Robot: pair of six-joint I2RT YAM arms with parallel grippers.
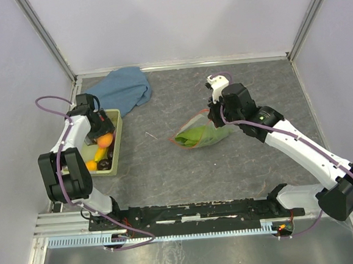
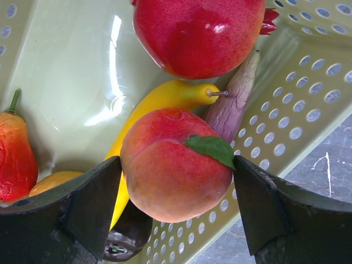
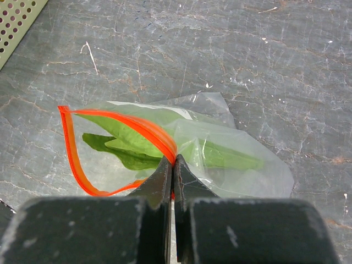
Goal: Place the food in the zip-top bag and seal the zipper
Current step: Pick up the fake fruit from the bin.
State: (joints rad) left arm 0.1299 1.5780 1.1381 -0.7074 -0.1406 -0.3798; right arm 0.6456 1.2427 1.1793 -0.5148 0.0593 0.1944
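Left gripper (image 2: 176, 181): fingers (image 2: 93, 192) stand wide, one either side of a peach (image 2: 165, 159), pads right at its skin. Whether they press on it cannot be told. The peach sits over a yellow banana (image 2: 165, 99) in the pale green basket (image 2: 66, 66). Also in there: a large red fruit (image 2: 198, 33), a pale purple piece (image 2: 234, 99), a red-orange pepper (image 2: 14, 154) and something dark purple (image 2: 124, 239), partly hidden under the finger.

Right gripper (image 3: 173, 165): jaws closed together, pinching the zipper (image 3: 126, 122) at one end. The red-orange strip bows out in a loop (mouth of the bag gaping). The zip-top bag (image 3: 258, 176) is held up above the grey table (image 3: 247, 55), well apart from the basket, with a green leaf (image 3: 132, 143) inside it.

Top view: basket at the table's left side, blue cloth (image 1: 121, 87) crumpled behind it.
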